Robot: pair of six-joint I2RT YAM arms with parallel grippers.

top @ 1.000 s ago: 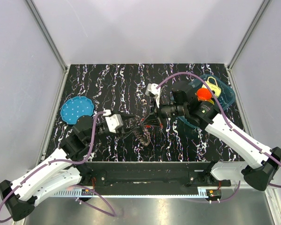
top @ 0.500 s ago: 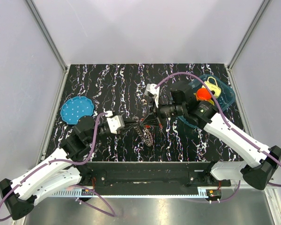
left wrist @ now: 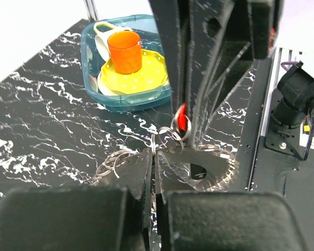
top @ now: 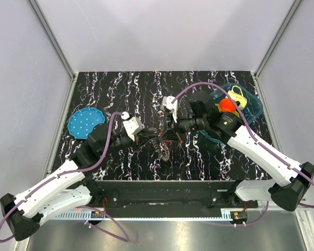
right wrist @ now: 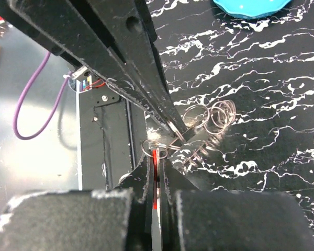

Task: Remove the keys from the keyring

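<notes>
A springy coil of wire hangs between my two grippers at mid-table, and its loops show in the left wrist view. My left gripper [top: 148, 137] [left wrist: 154, 153] is shut, with the thin wire of the keyring [left wrist: 155, 141] pinched at its tips. My right gripper [top: 171, 136] [right wrist: 157, 160] is shut on the small red piece [right wrist: 156, 157] [left wrist: 182, 122], which a small ring [right wrist: 148, 145] threads. The two pairs of fingertips almost touch.
A teal tray [top: 254, 107] [left wrist: 92, 56] at the back right holds a yellow plate [left wrist: 146, 78], an orange cup [top: 227, 104] [left wrist: 124, 51] and a pale mug. A blue dotted disc [top: 85, 122] lies at the left. The black rail runs along the near edge.
My left gripper has shut from partly open and has swung forward and to the right, up to the right gripper's tips. The right gripper has stayed shut and has hardly moved.
</notes>
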